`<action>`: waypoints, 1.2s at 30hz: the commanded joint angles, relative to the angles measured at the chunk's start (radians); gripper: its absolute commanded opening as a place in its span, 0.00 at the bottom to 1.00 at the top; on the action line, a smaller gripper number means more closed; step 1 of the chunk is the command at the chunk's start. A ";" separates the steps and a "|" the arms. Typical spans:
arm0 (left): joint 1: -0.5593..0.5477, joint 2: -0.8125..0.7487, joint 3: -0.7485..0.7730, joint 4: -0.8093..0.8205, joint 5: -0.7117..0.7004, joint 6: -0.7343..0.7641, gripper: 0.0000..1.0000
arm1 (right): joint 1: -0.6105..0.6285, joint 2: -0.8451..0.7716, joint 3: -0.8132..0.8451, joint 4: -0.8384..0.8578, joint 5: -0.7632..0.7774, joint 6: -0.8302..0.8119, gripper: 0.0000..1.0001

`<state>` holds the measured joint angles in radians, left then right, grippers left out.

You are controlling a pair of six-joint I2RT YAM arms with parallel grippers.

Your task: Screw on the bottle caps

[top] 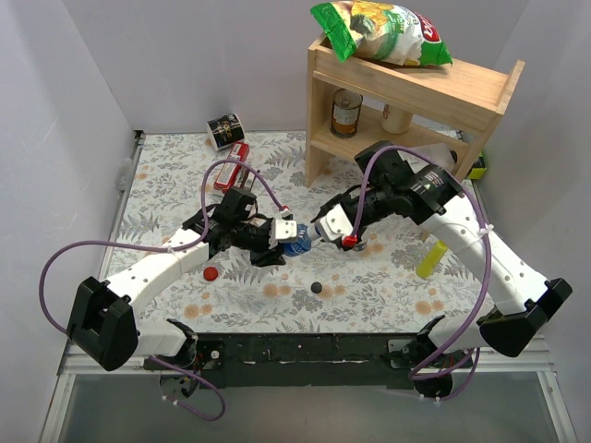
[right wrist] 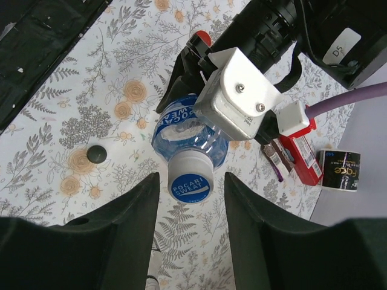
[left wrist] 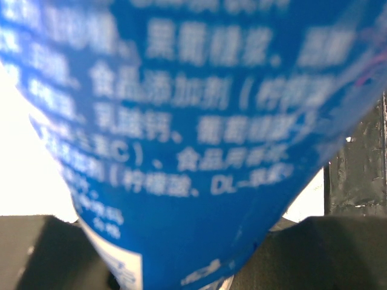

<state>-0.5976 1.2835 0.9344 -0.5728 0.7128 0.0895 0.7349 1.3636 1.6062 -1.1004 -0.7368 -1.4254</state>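
My left gripper is shut on the blue-label bottle and holds it sideways above the table, its neck towards the right arm. The label fills the left wrist view, with the left gripper round it. The blue-and-white cap sits on the bottle's neck. My right gripper is open, one finger on each side of the cap and not touching it; it also shows in the top view. A red cap and a black cap lie on the table. The other bottles are in view.
A yellow squeeze bottle lies under the right arm. A small red thing shows beside the right wrist. A wooden shelf with cans and a snack bag stands at the back. A red box and a black roll lie back left.
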 commanded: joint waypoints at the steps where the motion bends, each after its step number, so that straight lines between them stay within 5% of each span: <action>1: 0.001 0.004 0.049 0.002 0.034 0.026 0.00 | 0.011 0.009 -0.002 -0.019 -0.003 -0.036 0.52; 7: 0.001 0.010 0.049 0.008 0.034 0.032 0.00 | 0.015 0.028 -0.006 -0.030 0.004 -0.049 0.43; 10: 0.001 0.010 0.047 0.016 0.034 0.029 0.00 | 0.018 0.052 0.009 -0.047 0.011 -0.032 0.30; 12: 0.001 0.010 0.046 0.028 0.030 0.024 0.00 | 0.018 0.080 0.052 -0.052 0.017 0.037 0.04; 15: 0.001 0.005 0.037 0.092 -0.009 -0.049 0.00 | 0.008 0.198 0.206 -0.100 -0.018 0.313 0.01; 19: 0.001 -0.010 0.026 0.159 -0.045 -0.149 0.00 | -0.038 0.450 0.444 -0.205 -0.110 0.878 0.01; 20: -0.001 -0.009 0.024 0.163 -0.049 -0.161 0.00 | -0.069 0.460 0.425 -0.199 -0.131 1.136 0.01; 22: -0.001 -0.009 0.020 0.168 -0.055 -0.186 0.00 | -0.094 0.433 0.354 -0.122 -0.179 1.276 0.01; 28: -0.001 -0.033 -0.019 0.177 -0.058 -0.246 0.00 | -0.100 0.329 0.462 -0.002 -0.128 1.137 0.53; 30: 0.001 -0.047 -0.028 0.179 -0.041 -0.254 0.00 | -0.114 0.255 0.338 0.090 -0.156 1.047 0.60; 31: 0.001 -0.052 -0.034 0.179 -0.035 -0.252 0.00 | -0.117 0.139 0.252 0.267 -0.154 1.048 0.62; 32: 0.001 -0.056 -0.039 0.180 -0.026 -0.254 0.00 | -0.121 0.076 0.049 0.387 -0.147 1.068 0.67; 36: 0.001 -0.064 -0.029 0.182 0.020 -0.269 0.00 | -0.123 -0.150 -0.250 0.758 -0.102 1.174 0.79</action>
<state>-0.5930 1.2644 0.9062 -0.4324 0.6662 -0.1551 0.6155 1.3865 1.5536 -0.7746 -0.8337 -0.3393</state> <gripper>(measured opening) 0.340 0.770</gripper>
